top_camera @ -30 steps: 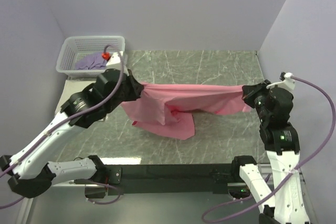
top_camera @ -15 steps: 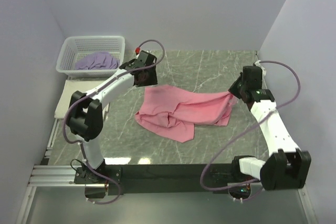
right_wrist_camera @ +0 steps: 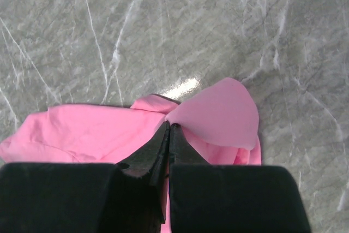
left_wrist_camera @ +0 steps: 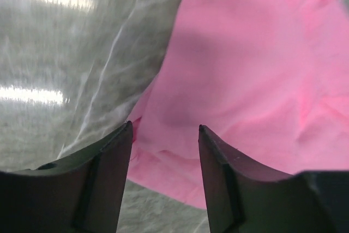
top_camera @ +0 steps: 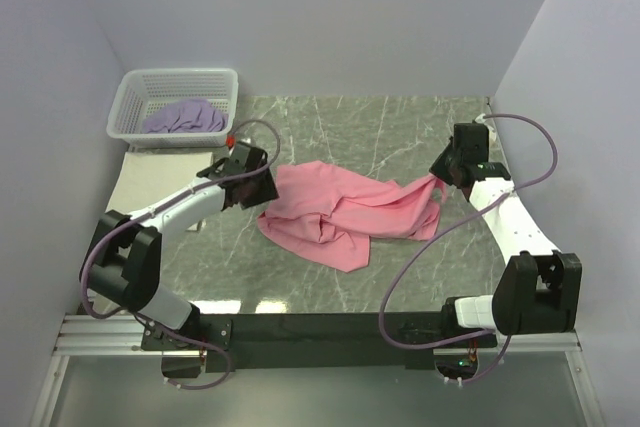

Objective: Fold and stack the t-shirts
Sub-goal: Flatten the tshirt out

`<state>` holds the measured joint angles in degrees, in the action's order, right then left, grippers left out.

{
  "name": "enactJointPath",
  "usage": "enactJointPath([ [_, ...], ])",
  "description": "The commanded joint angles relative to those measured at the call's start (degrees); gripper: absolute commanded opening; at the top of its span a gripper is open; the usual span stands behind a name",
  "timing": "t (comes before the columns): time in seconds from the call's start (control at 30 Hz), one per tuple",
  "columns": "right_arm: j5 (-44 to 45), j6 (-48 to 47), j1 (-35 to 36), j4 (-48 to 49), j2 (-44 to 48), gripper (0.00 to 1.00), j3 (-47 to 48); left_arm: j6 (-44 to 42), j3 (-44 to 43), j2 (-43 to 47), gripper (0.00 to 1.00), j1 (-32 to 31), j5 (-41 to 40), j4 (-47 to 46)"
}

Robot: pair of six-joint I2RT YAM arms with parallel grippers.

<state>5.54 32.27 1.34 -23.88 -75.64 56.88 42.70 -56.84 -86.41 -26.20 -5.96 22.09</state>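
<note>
Between the two hands, on the green marbled bench [top_camera: 380,127], the pink t-shirt [top_camera: 340,212] lies crumpled and unfolded, with loose folds bunched toward its middle and a flap spilling toward the arms' bases. Its left edge sits right at the left hand [top_camera: 262,187]. In the left wrist view the two dark fingers stand well apart, with pink cloth showing in the gap between them and spreading away beyond and to the right, and bare bench to the left. Whether the fingertips touch the cloth cannot be told. This hand grips nothing.

At the shirt's other end, the right hand [top_camera: 440,175] has its fingers pressed together on a corner of the fabric. In the right wrist view a rounded pink flap stands up just past the pinched tips, and the rest of the shirt trails off to the left of them.

As for pose, the left arm is raised and sharply bent over the bench, elbow near its base, wrist turned toward the shirt. The right arm bends at an elbow on the near right, and its forearm slants away and inward to the shirt's far right corner.

Well beyond and left of the left hand, a lavender t-shirt [top_camera: 185,117] lies heaped inside a white lattice basket [top_camera: 125,107].
</note>
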Motion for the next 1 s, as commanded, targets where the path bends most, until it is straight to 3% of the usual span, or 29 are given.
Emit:
enactJointPath([
  [0.0,0.6,-0.7,-0.3,3.0,2.9,0.00,-1.6,3.1,4.0,0.2,0.55,0.2,3.4,-5.7],
  [0.37,0.1,-0.5,-0.3,3.1,3.4,0.00,-2.3,4.9,7.2,-1.9,0.49,-0.2,4.6,-9.3],
  [0.77,0.3,-0.6,-0.3,3.5,3.8,0.00,-2.8,6.3,7.4,-4.4,0.54,-0.4,0.9,-7.9],
  [0.97,0.1,-0.5,-0.3,3.7,3.8,0.00,-3.1,6.2,7.7,-5.3,0.48,-0.5,2.5,-9.4],
])
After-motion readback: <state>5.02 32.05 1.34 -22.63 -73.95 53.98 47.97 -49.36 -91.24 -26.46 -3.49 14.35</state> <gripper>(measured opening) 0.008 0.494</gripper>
